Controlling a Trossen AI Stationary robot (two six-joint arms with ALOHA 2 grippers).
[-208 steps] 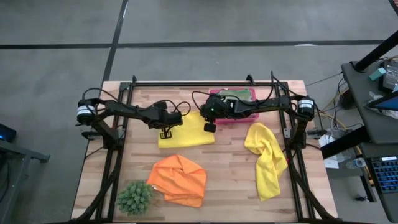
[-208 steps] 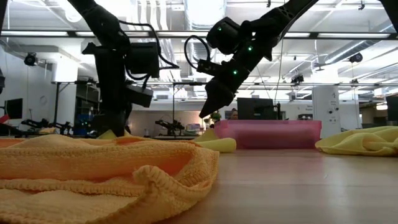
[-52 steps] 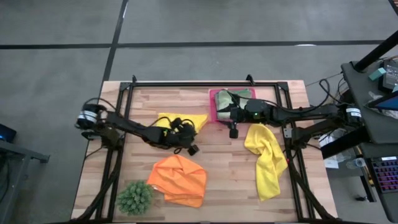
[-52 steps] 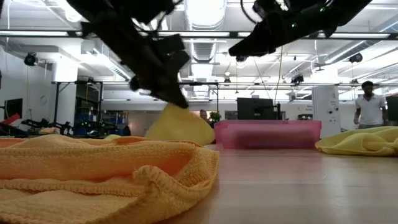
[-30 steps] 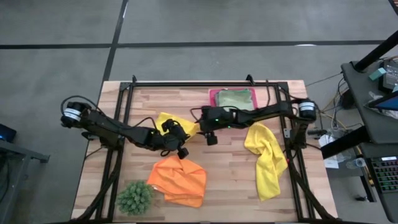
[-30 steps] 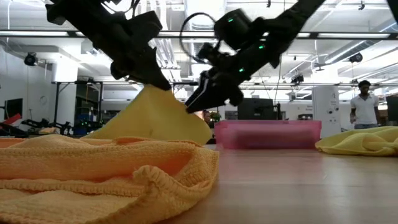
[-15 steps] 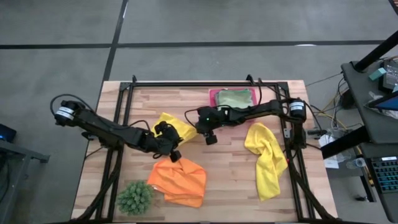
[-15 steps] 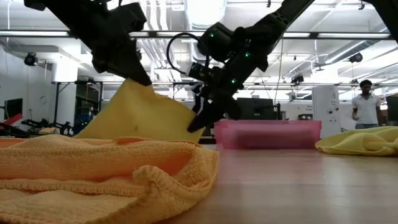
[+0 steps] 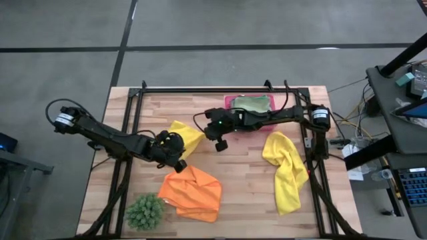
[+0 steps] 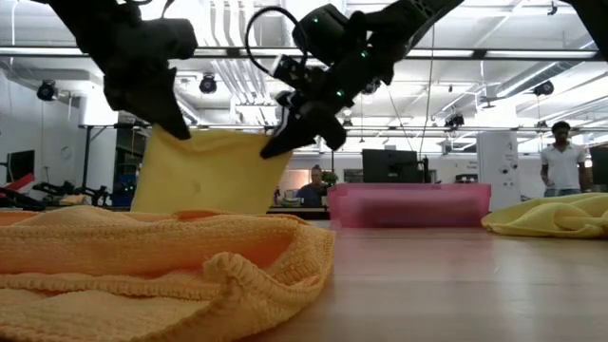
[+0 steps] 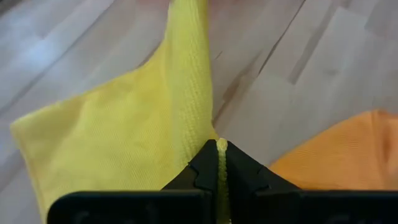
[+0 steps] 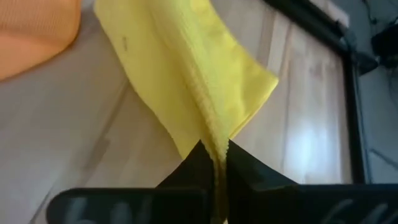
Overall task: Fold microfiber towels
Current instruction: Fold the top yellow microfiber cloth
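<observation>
Low view, nearest: the orange towel [image 10: 161, 271] lies crumpled, unfolded. Behind it, left gripper [image 10: 176, 126] and right gripper [image 10: 275, 144] each pinch a corner of a yellow towel [image 10: 209, 173], lifted mid-fold. Farther off, another yellow towel [image 10: 551, 217] waits rumpled; the tray [image 9: 229, 101] holds a green one [image 9: 253, 104].

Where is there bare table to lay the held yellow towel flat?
Bare wood lies between the orange towel and the crumpled yellow towel, below the pink tray. The far-left corner, behind the held yellow towel, is also bare. The near-left is crowded by the plant ball.

orange towel [image 10: 142, 266] cropped, green towel [image 9: 251, 104] part-hidden
</observation>
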